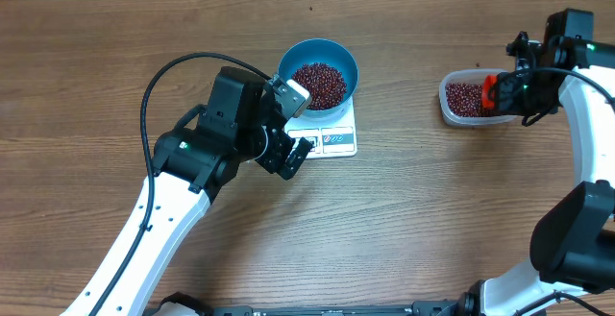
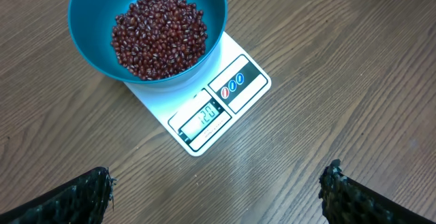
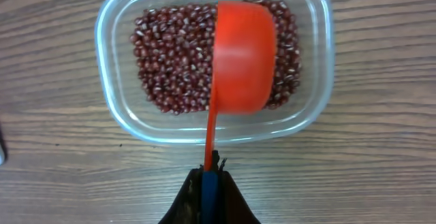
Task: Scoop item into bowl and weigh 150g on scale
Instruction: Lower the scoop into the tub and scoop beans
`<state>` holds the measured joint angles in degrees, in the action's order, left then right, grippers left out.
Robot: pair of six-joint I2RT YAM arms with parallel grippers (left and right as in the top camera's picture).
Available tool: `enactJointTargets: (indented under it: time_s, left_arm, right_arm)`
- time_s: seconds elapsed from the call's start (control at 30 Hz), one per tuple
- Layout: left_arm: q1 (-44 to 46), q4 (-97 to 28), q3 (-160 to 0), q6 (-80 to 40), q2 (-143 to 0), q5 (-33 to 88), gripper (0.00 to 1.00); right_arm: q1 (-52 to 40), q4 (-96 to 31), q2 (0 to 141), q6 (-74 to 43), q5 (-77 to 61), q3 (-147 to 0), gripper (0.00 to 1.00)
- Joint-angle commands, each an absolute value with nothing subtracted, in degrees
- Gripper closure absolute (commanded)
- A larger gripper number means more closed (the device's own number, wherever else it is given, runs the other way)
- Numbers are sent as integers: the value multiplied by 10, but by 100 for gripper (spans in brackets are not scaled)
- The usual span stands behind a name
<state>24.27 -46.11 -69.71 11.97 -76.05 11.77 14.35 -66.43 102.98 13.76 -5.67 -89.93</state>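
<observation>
Right gripper [image 3: 208,178] pinches the scoop [image 3: 244,57] ahead over the tub's [image 3: 126,120] beans [image 3: 170,67]; left gripper [image 2: 214,193] spread before the scale [image 2: 238,81]; seemingly refilling, next carry level to the bowl [image 2: 88,20].

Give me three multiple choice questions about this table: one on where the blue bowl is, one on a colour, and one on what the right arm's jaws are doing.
1. Where does the blue bowl stand?
A) on the white scale
B) on bare wood beside it
C) stacked on another bowl

2. What colour is the cup of the scoop?
A) green
B) orange-red
C) yellow

3. How do the jaws of the right gripper stand?
A) wide open, empty
B) shut on the scoop's handle
C) shut on the bowl's rim

Answers:
1 A, the bowl sits on the scale's platform, above its display.
2 B, the cup over the clear tub is orange-red.
3 B, the handle runs down into the closed jaws.
</observation>
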Motion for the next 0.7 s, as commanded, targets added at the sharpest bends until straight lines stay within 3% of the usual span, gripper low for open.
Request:
enactJointTargets:
  time_s: [0.0,0.67]
  left_arm:
    - [244,-461,-710,112,-753,118,0]
    - [244,-461,-710,112,-753,118,1]
  right_arm:
    - [159,-659,1030,138,-63,-895,96]
    - [169,-602,1063,138,-103,-857,96]
